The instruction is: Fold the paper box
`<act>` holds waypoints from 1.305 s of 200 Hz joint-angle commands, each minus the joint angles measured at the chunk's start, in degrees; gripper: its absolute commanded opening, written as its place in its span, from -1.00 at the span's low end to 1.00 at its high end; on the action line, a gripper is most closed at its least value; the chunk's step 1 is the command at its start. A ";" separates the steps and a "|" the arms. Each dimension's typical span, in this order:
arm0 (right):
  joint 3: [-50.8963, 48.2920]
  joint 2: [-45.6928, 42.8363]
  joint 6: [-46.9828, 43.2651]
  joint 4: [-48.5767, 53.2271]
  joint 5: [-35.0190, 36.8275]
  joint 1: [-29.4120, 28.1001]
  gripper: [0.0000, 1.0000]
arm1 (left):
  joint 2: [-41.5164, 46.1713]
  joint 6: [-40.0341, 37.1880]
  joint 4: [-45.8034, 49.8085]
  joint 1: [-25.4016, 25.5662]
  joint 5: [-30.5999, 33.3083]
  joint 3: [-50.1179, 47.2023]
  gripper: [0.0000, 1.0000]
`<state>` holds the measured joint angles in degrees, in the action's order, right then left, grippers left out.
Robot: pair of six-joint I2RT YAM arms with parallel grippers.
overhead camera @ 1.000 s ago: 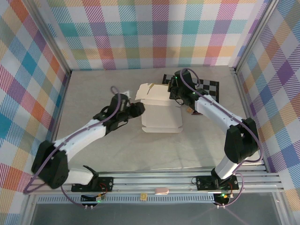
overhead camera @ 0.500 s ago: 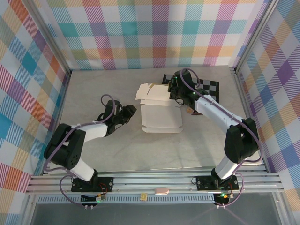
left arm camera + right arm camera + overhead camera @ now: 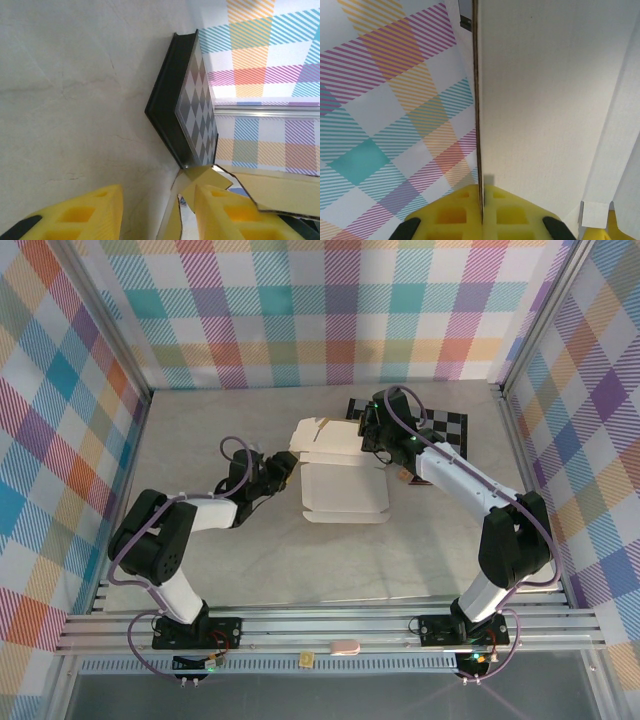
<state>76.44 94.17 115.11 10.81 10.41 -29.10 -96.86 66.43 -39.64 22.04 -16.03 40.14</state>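
Paper box [image 3: 345,490], thin creased cardboard with its back panel raised, sits on the marbled surface [image 3: 200,430] between both hands. The right hand [image 3: 372,437], its arm stretched forward, is clenched on that panel's upright edge. The left hand [image 3: 283,467] lies low with fingers apart, released, a corner flap just beyond its fingertips and bare surface on its outer side.

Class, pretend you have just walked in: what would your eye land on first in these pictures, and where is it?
The paper box lies half-folded mid-table, its far panel raised and pinched edge-on in the right arm's shut jaws. The left arm's jaws sit open at the box's left flap. A black-and-white checkered board sits at the far right, and bright plaid walls ring the whole scene.
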 commanded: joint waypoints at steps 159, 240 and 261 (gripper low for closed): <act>0.64 -0.93 3.19 0.81 -1.45 -0.16 -1.00 | -1.41 -13.04 21.40 5.12 2.42 11.76 -0.17; 3.88 -1.82 1.90 11.59 2.81 -1.96 -1.00 | 16.98 -24.66 40.37 5.64 3.94 10.94 0.10; 5.53 -1.63 1.18 15.08 4.61 -2.35 -1.00 | 23.96 -30.04 49.23 5.43 4.12 10.36 0.11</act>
<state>78.43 94.15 115.96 19.79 12.05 -30.72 -80.36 44.31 -2.57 27.18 -12.36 51.46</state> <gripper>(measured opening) 0.042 0.553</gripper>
